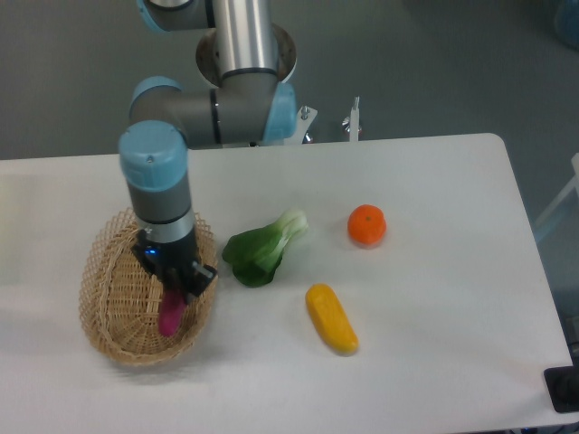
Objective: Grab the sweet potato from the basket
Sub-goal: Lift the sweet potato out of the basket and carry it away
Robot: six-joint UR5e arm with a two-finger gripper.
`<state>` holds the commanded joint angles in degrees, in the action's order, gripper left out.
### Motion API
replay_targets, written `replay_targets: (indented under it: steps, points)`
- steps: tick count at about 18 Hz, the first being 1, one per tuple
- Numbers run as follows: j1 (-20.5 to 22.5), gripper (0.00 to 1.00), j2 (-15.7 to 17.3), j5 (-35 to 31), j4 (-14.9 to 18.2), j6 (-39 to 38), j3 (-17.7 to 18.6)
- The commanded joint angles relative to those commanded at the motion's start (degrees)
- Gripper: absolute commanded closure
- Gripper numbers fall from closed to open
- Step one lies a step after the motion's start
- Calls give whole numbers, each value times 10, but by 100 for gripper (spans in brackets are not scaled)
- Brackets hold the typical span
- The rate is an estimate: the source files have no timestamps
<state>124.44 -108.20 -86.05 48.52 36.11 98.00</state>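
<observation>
The white table [434, 298] carries the wicker basket [109, 339] at its left; the arm [158, 181] reaches down above it; the gripper [176, 287] sits directly atop the sweet potato [170, 318], fingers apparently clamped on its upper end; the tuber hangs tilted above the basket.

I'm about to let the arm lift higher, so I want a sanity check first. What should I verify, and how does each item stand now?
1. Gripper over the basket: ok.
2. Jaws at the sweet potato: ok.
3. Jaws firmly shut on it: cannot tell, the wrist hides them.
4. Sweet potato held above the basket, not on the rim: ok.
5. Bok choy, orange and yellow vegetable outside the basket, away from a straight lift: ok.
</observation>
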Motion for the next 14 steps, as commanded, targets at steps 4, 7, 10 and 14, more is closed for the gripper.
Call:
replay_targets:
  steps: [4,7,10,14]
  points:
    - [40,72,-1,0,1,75,-4]
    - [73,72,-7,-3,14,125,-26]
    - [123,72,-22,-3,22,195,-36]
    - [193,72,-26,-2,40,291,-39]
